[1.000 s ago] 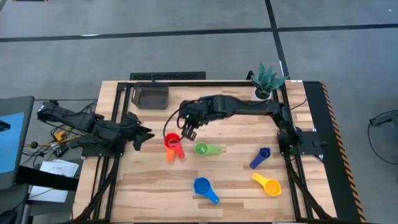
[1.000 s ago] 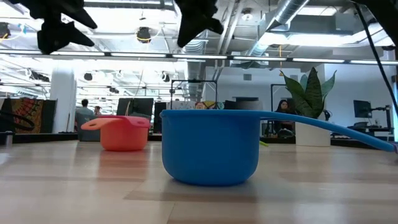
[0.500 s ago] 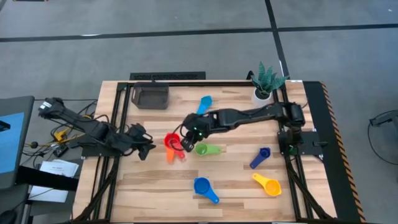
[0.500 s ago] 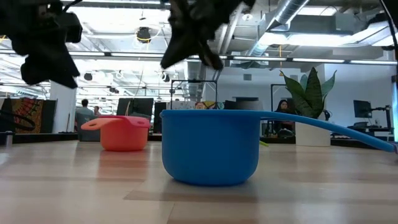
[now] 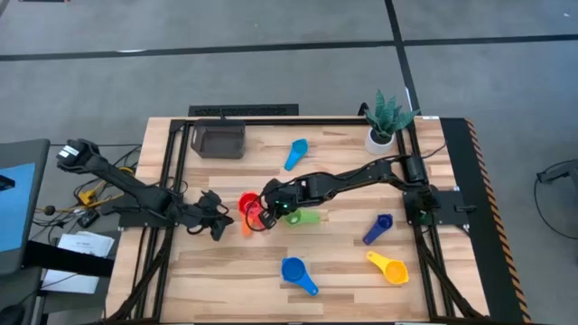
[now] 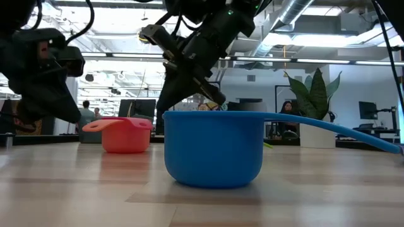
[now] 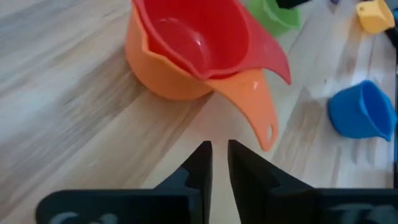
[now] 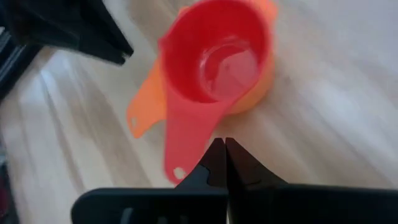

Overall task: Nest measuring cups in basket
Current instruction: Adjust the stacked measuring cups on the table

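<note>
The red cup (image 5: 248, 205) sits nested in the orange cup (image 5: 247, 224) at the table's middle left, and both show in the left wrist view (image 7: 199, 37) and the right wrist view (image 8: 217, 56). My right gripper (image 5: 267, 213) is shut, low, just right of this pair. Its fingertips (image 8: 219, 149) are beside the red handle (image 8: 183, 146). My left gripper (image 5: 219, 226) is shut and touches nothing. It points at the pair from the left, short of the orange handle (image 7: 258, 112). The dark basket (image 5: 219, 140) stands at the far left. My right gripper's shut fingertips (image 8: 214, 152) stand right beside the red cup's handle (image 8: 193, 152), near its free end, coming in low from the table's right. I cannot tell whether they touch it. The cup rests in the orange cup on the table.
A green cup (image 5: 300, 217) lies just right of my right gripper. A light blue cup (image 5: 296, 152) lies farther back. A dark blue cup (image 5: 378, 227), a yellow cup (image 5: 388, 267) and a blue cup (image 5: 298, 273) lie toward the near right. A white plant pot (image 5: 383, 135) stands at the far right.
My right gripper has gone down and toward the table's near left, from above the table's far middle to just beside the red cup. My left gripper has gone down and toward the right, close to the orange cup. The light blue cup now shows where the right arm was.
</note>
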Tool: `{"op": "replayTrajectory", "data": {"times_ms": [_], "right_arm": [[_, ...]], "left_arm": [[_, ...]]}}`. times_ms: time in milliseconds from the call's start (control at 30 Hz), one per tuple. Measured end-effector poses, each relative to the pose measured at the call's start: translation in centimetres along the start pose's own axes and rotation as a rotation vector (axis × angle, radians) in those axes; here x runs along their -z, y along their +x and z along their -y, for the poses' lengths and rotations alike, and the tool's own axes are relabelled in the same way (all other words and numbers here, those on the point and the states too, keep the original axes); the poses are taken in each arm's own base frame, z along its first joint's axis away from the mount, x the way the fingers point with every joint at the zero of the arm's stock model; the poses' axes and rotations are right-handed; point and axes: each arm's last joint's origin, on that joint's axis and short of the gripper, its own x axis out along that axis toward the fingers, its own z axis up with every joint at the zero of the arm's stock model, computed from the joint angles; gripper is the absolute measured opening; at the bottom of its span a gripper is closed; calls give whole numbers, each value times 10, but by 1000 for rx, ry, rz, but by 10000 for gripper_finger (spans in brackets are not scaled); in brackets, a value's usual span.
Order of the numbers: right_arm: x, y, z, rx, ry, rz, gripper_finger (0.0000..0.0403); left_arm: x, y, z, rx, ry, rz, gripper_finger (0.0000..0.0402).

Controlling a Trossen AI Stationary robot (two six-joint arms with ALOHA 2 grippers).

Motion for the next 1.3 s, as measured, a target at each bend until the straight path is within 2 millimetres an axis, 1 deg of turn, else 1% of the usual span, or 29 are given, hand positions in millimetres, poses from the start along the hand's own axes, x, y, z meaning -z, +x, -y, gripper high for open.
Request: {"op": "replayTrajectory", "data": {"times_ms": [233,500,567,633,700,800,867,933,1100,1300], "right_arm": [[-3,-1,8,57,-25,-9,3],[-2,0,9,45,-68,-29,3],[-1,1,9,35,-78,-40,3],[1,10,11,32,-78,-49,3],[6,14,16,51,-83,-101,3],[7,26,16,12,-84,-98,3],[13,28,19,24,-85,-147,3],[12,31,17,2,-90,-135,3],[11,29,18,0,-124,-143,3],[3,28,20,-40,-156,-143,3]], "left_arm": [[8,16,-2,-60,1,-11,15],[12,33,3,-21,-32,18,10],[11,37,3,-17,-44,23,10],[9,40,3,-5,-49,28,10],[7,43,3,2,-48,36,10],[4,46,2,12,-66,48,10],[2,49,1,19,-77,52,10],[1,50,1,21,-84,51,10],[-3,56,6,21,-90,44,10],[-8,64,9,10,-94,36,10]]}}
